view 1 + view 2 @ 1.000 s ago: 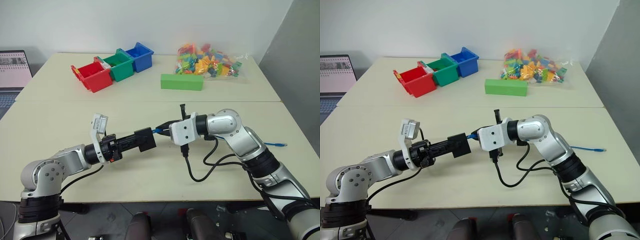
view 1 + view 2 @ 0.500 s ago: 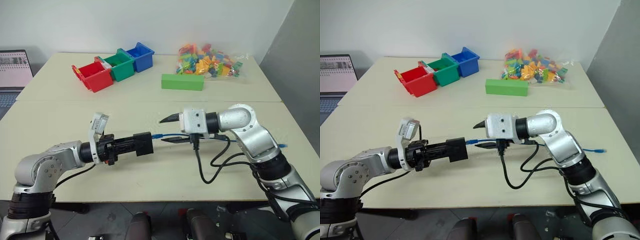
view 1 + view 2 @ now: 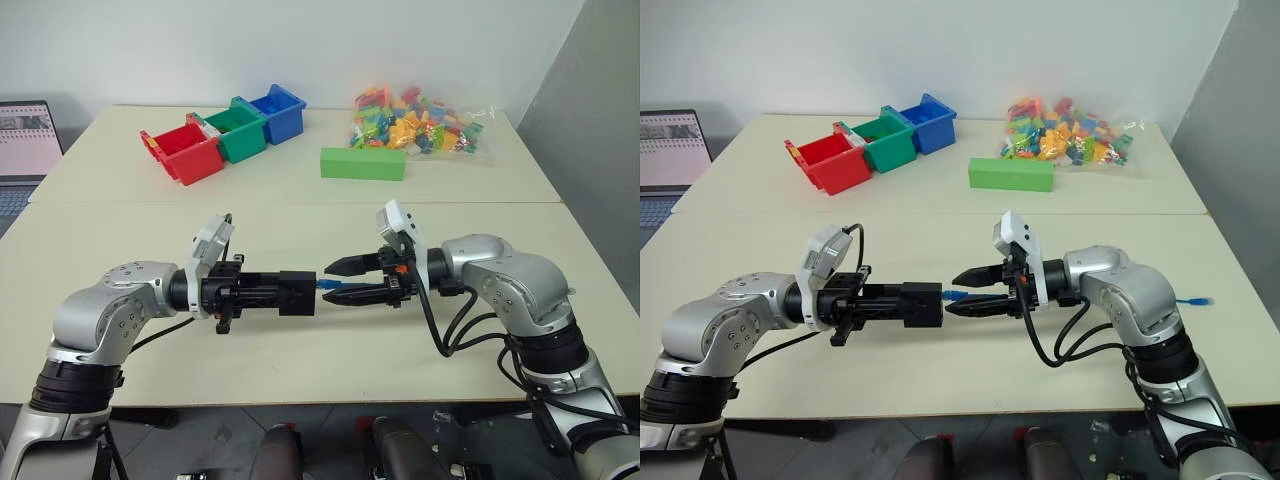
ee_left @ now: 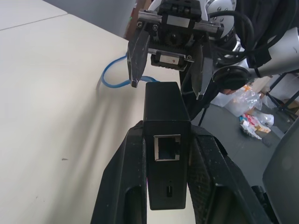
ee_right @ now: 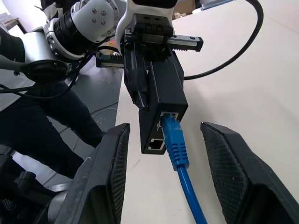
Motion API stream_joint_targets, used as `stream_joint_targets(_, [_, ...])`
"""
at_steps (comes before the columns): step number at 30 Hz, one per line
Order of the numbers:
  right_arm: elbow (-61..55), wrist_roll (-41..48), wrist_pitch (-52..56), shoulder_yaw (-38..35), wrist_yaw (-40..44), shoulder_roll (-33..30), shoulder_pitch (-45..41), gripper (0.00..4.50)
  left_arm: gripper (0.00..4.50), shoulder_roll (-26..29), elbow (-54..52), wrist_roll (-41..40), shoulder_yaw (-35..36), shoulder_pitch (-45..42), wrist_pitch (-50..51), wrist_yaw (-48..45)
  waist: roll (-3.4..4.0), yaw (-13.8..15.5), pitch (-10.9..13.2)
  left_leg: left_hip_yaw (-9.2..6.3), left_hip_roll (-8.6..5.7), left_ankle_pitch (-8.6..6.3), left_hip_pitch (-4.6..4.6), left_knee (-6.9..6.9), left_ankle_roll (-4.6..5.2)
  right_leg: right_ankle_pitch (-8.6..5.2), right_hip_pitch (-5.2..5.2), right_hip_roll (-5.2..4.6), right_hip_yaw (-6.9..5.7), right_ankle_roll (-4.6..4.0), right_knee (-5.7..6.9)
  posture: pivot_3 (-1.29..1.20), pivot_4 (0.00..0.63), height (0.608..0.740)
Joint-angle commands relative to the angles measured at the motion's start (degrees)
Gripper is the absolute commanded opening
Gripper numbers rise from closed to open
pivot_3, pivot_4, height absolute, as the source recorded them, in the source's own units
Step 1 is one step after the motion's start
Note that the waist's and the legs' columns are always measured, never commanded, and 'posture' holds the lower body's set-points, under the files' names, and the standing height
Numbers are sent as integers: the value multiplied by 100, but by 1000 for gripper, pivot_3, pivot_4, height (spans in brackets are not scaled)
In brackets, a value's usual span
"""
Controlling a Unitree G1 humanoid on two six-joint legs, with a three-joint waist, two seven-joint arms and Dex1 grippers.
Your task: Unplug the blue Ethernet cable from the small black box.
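The small black box (image 3: 922, 303) was pinched between the fingers of the left hand (image 3: 902, 304), held above the counter (image 3: 940, 215) with its long axis standing across that hand's own line, which ran straight toward the right hand (image 3: 965, 292). The blue Ethernet cable (image 5: 179, 151) was plugged into the box's far face, directly ahead of the right hand, whose two fingers stood spread, one above and one below the plug, touching nothing. The pull would likely have to run along the line between the hands, away from the left hand; the right hand was the nearer to the plug and the only free one.

The right wrist view showed the plug seated in the upper of two ports on that face, the cable trailing back between the spread fingers. The left wrist view showed another empty port on the box's near face, and beyond it the cable looping down to the counter. Whether the plug's latch tab faced up or down could not be told.
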Motion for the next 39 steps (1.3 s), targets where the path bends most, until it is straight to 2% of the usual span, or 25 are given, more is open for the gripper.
stream_joint_targets(1, [-173,408,220,-215,-158,109,3,2545,773,3,-97,105,-3,-19,-204,-128,0,-3,0,0,0,0,0,0,0,0,0,0,0,1,0,0,150,740])
stream_joint_targets(20, [30,371,113,58,-233,-13,-76,2545,773,-117,-118,130,39,-26,-244,-99,0,-13,0,-1,0,0,0,0,0,-2,0,1,-1,3,-1,0,150,740])
stream_joint_targets(21, [35,380,117,56,-238,-12,-77,2177,773,-121,-133,126,36,-34,-231,-86,0,-14,0,-1,0,0,0,0,0,-2,0,1,-1,3,-1,0,150,740])
stream_joint_targets(31, [59,367,61,134,-226,-51,-85,67,773,-129,-223,113,33,-29,-188,-73,0,-15,0,-2,0,0,-1,0,0,-2,0,2,-1,3,-1,0,150,740])
stream_joint_targets(39, [55,363,92,218,-110,-151,-105,39,773,-131,-317,86,46,31,-176,-117,0,-15,0,-2,0,0,-1,-1,0,-2,0,2,-1,3,-1,0,150,740])
